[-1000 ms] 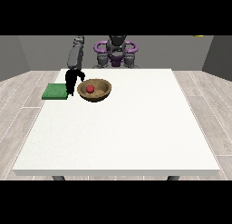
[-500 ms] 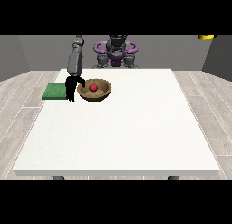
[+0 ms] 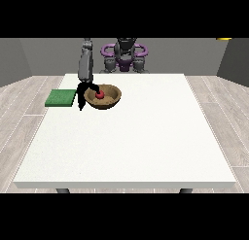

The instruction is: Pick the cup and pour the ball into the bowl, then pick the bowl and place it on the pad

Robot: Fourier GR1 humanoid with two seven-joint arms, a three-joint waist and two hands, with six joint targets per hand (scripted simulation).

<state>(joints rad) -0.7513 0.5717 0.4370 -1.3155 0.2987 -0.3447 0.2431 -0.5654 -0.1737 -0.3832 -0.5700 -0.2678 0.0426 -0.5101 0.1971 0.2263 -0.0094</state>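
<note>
A brown bowl [image 3: 108, 100] stands at the table's far left with a red ball [image 3: 99, 94] inside it. The hand at the view's left [image 3: 81, 97] is at the bowl's left rim. Its thumb reaches over the rim towards the ball, and its fingers hang down outside the wall, so it straddles the rim. A green pad [image 3: 61, 97] lies flat just left of that hand, at the table's edge. No cup stands on the table. The other hand does not show.
The white table [image 3: 131, 137] stretches wide towards the camera and to the right. The robot's body [image 3: 125, 54] stands behind the far edge. A small yellow thing [image 3: 223, 39] shows at the upper right, off the table.
The hand at the view's left has closed in on the bowl, and its thumb now lies over the rim. The bowl and ball have barely shifted. The yellow thing was already in view earlier.
</note>
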